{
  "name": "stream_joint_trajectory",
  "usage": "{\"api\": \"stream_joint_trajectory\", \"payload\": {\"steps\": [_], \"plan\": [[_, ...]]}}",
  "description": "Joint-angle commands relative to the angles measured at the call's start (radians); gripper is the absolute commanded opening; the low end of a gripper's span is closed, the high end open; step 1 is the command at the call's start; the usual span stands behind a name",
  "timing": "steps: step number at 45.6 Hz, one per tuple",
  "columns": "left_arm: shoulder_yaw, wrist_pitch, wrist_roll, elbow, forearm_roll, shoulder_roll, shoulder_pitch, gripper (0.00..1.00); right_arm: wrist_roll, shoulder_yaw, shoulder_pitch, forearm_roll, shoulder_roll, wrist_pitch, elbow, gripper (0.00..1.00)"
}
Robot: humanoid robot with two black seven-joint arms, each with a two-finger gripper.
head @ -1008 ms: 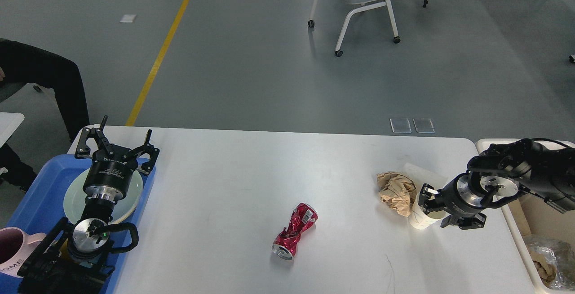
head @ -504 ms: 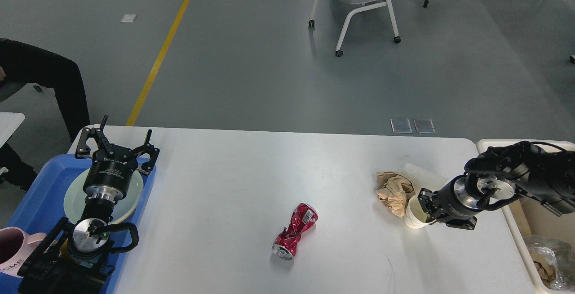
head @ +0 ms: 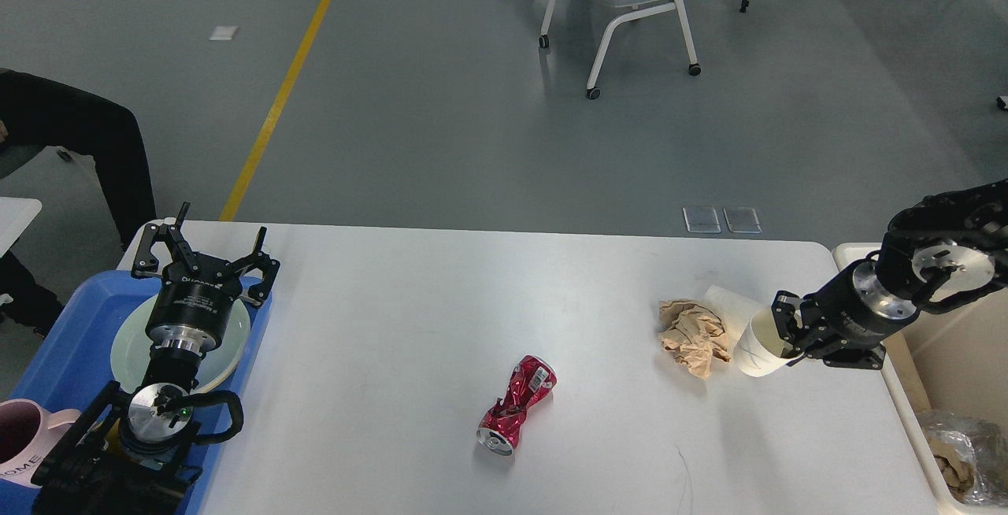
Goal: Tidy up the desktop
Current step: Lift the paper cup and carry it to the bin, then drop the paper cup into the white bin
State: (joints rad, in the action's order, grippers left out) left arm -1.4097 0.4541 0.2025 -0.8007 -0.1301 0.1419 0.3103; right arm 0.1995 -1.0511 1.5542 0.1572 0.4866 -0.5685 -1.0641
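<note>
Desktop point(head: 394, 342) held a crushed red can point(head: 516, 405) and crumpled brown paper point(head: 693, 334); the right gripper point(head: 787, 334) clasped a white paper cup point(head: 757, 339), the left gripper point(head: 206, 251) spread wide.

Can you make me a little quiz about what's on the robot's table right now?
1. True or false: the crushed red can lies on the desktop.
2. What does the right hand hold: A) pink mug B) white paper cup C) plate?
3. Fill in: the crumpled brown paper lies just to the ____ of the white paper cup in the head view.

Key: 1 true. 2 B. 3 left.
</note>
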Motion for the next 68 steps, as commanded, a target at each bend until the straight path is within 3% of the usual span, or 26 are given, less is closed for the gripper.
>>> {"api": "stream_joint_trajectory", "payload": {"steps": [1, 19, 35, 43, 56, 68], "plan": [[0.000, 0.000, 0.000, 0.000, 0.000, 0.001, 0.001, 0.96, 0.000, -0.124, 0.187, -0.001, 0.004, -0.048, -0.115, 0.00], [0.000, 0.000, 0.000, 0.000, 0.000, 0.001, 0.000, 0.96, 0.001, -0.386, 0.734, 0.002, -0.063, -0.254, -0.445, 0.00], [0.000, 0.000, 0.000, 0.000, 0.000, -0.001, 0.001, 0.96, 0.000, -0.435, 0.759, -0.005, -0.056, -0.232, -0.439, 0.00], [0.000, 0.000, 0.000, 0.000, 0.000, 0.001, 0.001, 0.96, 0.000, -0.504, 0.709, -0.005, -0.020, -0.119, -0.399, 0.00], [0.000, 0.000, 0.000, 0.000, 0.000, 0.001, 0.001, 0.96, 0.000, -0.500, 0.374, -0.008, 0.107, 0.036, -0.169, 0.00], [0.000, 0.000, 0.000, 0.000, 0.000, -0.001, 0.000, 0.96, 0.000, -0.379, 0.023, 0.004, 0.168, 0.346, -0.036, 0.00]]}}
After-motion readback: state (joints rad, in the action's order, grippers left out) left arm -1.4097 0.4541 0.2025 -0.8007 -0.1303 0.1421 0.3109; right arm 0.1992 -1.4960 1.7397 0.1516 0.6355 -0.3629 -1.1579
